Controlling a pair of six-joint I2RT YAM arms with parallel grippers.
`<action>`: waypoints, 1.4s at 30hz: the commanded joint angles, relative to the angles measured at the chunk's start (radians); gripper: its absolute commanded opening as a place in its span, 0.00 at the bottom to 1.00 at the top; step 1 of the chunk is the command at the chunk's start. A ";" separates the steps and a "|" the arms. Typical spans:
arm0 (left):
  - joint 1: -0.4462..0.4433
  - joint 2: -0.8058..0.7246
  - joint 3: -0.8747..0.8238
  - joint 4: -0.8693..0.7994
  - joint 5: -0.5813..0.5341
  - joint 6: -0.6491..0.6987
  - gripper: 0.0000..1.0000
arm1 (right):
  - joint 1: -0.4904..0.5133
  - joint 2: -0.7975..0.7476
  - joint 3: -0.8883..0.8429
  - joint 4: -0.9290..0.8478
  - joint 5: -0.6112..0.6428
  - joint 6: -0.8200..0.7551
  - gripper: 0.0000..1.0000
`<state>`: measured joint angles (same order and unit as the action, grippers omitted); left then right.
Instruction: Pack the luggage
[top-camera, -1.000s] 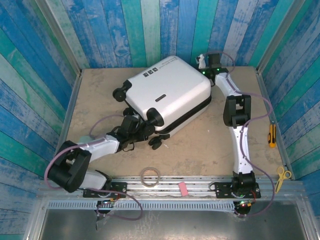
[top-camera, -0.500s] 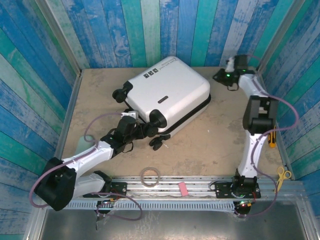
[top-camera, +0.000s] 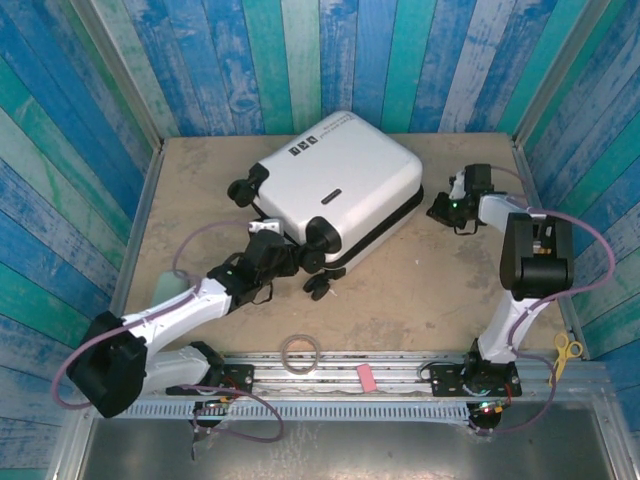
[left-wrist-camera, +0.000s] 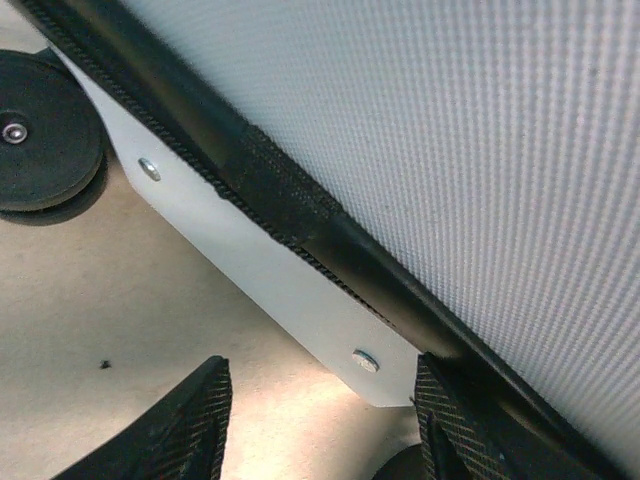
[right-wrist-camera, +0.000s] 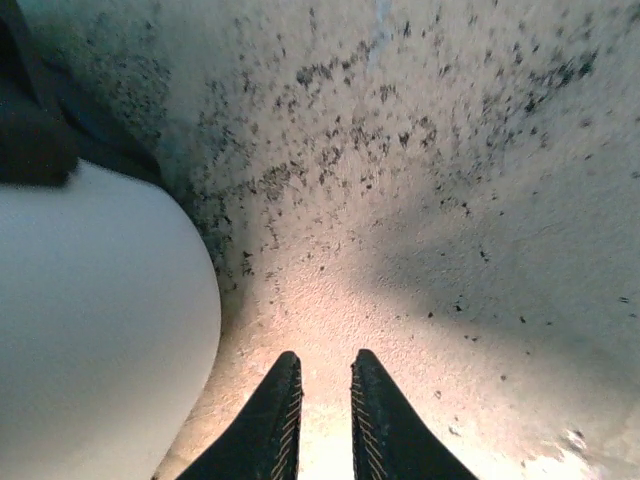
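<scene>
A staged robot test booth: painted blue-green plank walls (top-camera: 300, 60) enclose a beige tabletop (top-camera: 420, 290) edged by metal rail (top-camera: 340, 378).
</scene>
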<state>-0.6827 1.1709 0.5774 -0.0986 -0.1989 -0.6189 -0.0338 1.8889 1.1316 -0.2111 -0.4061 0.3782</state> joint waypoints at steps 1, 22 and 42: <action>-0.052 0.040 0.117 0.147 0.010 0.050 0.55 | 0.032 0.036 -0.011 0.119 -0.050 0.053 0.18; 0.540 0.139 0.611 -0.277 -0.036 0.266 0.88 | 0.093 0.311 0.354 0.212 -0.218 0.213 0.15; 0.611 0.647 0.583 0.044 0.657 0.197 0.68 | 0.173 0.444 0.653 0.046 -0.293 0.107 0.17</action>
<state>-0.0460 1.8458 1.2385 -0.1642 0.2943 -0.3878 0.0734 2.3035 1.7229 -0.1444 -0.5819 0.5186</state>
